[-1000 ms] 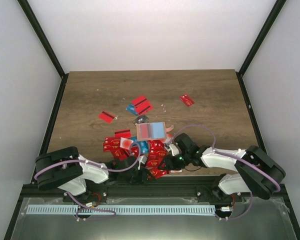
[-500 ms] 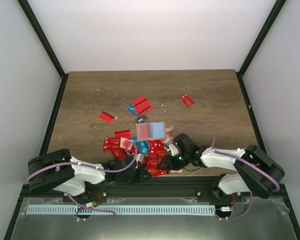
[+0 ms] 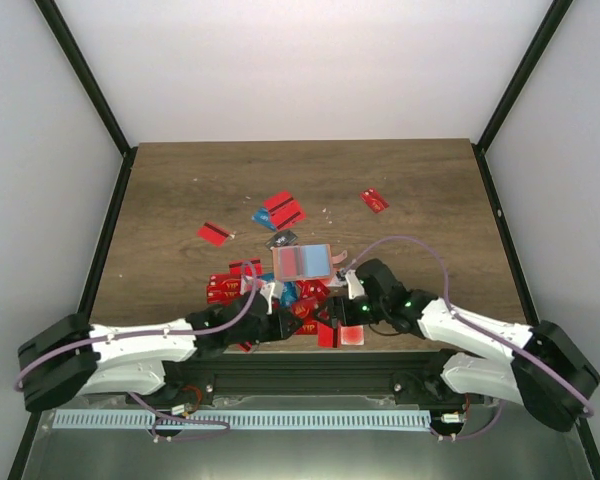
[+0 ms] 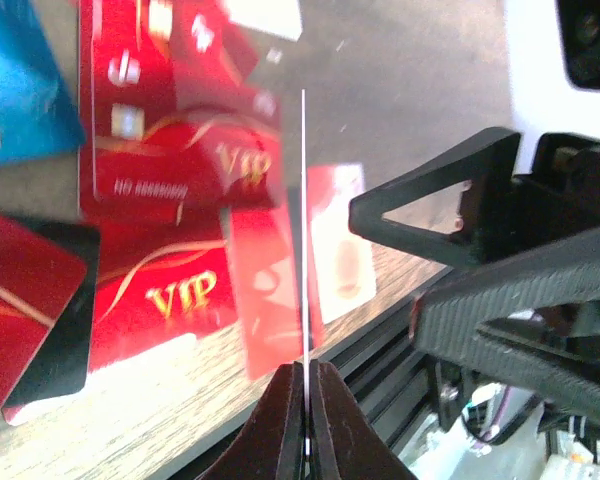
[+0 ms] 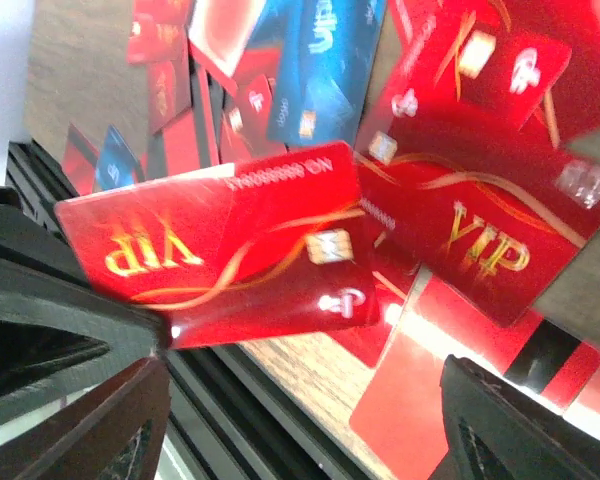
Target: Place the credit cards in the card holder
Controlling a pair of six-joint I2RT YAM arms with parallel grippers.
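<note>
My left gripper (image 4: 305, 378) (image 3: 302, 318) is shut on a red VIP credit card (image 5: 220, 255), which the left wrist view shows edge-on as a thin white line (image 4: 303, 220). It holds the card in the air over the table's near edge. My right gripper (image 5: 310, 435) (image 3: 333, 315) faces it, open, one finger (image 5: 115, 425) under the card's end and nothing gripped. Several red and blue credit cards (image 3: 280, 295) lie heaped below both grippers. Just behind the heap lies a larger flat rectangle, apparently the card holder (image 3: 302, 262).
More cards (image 3: 283, 209) lie scattered farther back, with one red card (image 3: 374, 200) at the right and another (image 3: 215, 233) at the left. A white card with a red dot (image 4: 345, 250) sits at the table's near edge (image 4: 400, 330), beside the black frame rail.
The left arm has risen over the heap and its gripper has shut on the red card. The right gripper's jaws have widened and stand off the card.
</note>
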